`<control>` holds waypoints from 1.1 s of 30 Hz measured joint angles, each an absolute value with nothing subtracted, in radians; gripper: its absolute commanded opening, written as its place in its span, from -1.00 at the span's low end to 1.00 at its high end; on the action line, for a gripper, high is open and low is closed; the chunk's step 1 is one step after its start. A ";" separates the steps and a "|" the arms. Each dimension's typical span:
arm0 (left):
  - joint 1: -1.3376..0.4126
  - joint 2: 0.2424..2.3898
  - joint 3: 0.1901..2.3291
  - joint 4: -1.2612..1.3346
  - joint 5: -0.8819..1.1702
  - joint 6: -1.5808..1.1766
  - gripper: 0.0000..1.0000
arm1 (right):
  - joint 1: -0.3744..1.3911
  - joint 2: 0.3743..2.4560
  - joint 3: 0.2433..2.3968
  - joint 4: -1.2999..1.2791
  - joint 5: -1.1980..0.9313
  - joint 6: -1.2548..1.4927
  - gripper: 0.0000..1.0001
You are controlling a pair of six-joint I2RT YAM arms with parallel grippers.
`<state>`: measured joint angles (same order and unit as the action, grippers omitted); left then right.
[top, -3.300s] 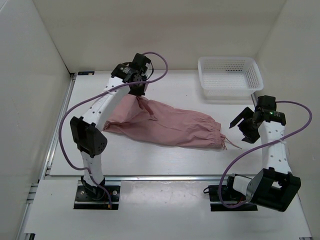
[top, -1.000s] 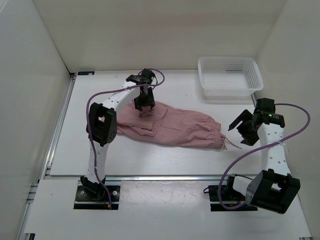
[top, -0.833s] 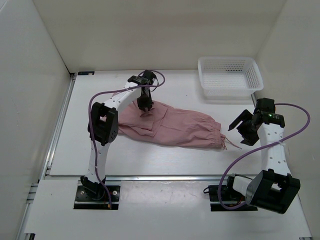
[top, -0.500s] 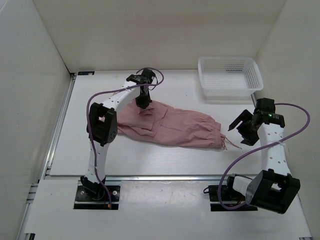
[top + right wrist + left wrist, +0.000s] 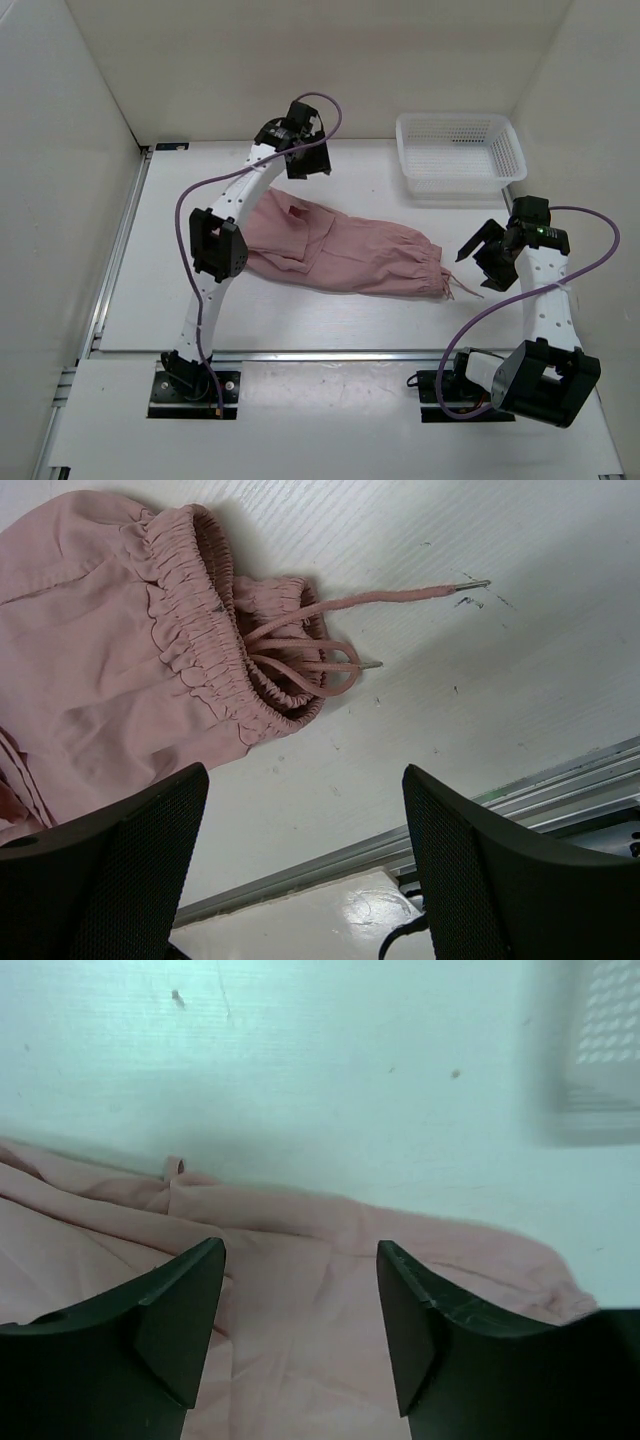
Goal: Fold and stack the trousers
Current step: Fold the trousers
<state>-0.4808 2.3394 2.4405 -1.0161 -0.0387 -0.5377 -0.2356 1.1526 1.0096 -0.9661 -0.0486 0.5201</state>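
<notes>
The white counter filled the middle of the top view, and the dusty-pink trousers lay flat and wrinkled across its centre, stretched from left of centre towards the right, well apart from everything else on it. The left arm arched up from its base at the lower left and reached over the far edge of the cloth, in the upper middle of the frame. The right arm rose from the lower right and bent towards the right end of the trousers. A white mesh basket sat in the upper right, near the back wall and clear of the fabric. In the left wrist view, the left fingers were spread wide with nothing between them, hanging above the far edge of the trousers, and the blurred corner of the basket showed at the upper right. The right fingers were likewise spread and held nothing, poised over the gathered elastic end at the upper left of that view. A small flap near the left end of the cloth may have been a pocket, though the top view was too coarse to be sure. Loose drawstrings trailed from the elastic end onto the bare counter.
</notes>
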 measured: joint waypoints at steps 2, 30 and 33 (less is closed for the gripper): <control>-0.484 2.378 2.455 -1.019 -0.012 -0.525 0.50 | -0.236 1.153 1.010 -0.966 -0.049 0.520 0.66; -0.464 2.416 2.185 -0.969 -0.182 -0.525 -0.79 | -0.236 1.122 0.985 -0.963 -0.056 0.520 0.66; -0.474 2.434 2.242 -0.976 -0.133 -0.508 -0.79 | -0.236 1.114 0.985 -0.964 -0.056 0.520 0.66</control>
